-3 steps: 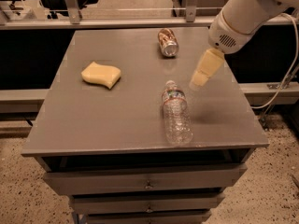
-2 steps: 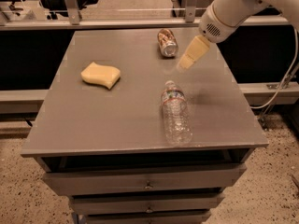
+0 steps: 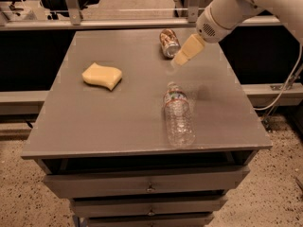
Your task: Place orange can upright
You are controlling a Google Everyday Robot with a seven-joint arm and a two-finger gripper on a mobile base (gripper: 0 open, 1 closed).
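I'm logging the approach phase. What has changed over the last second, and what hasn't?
The gripper has moved left in the picture and away from the camera, ending just beside the orange can without lifting it. The can lies on its side as before; the water bottle and yellow sponge have not moved.

One orange can (image 3: 169,42), one clear plastic bottle (image 3: 179,115) and one yellow sponge (image 3: 102,75) lay on the single table (image 3: 118,122). One gripper (image 3: 180,59) hung over the table, just beside the can, between it and the bottle.
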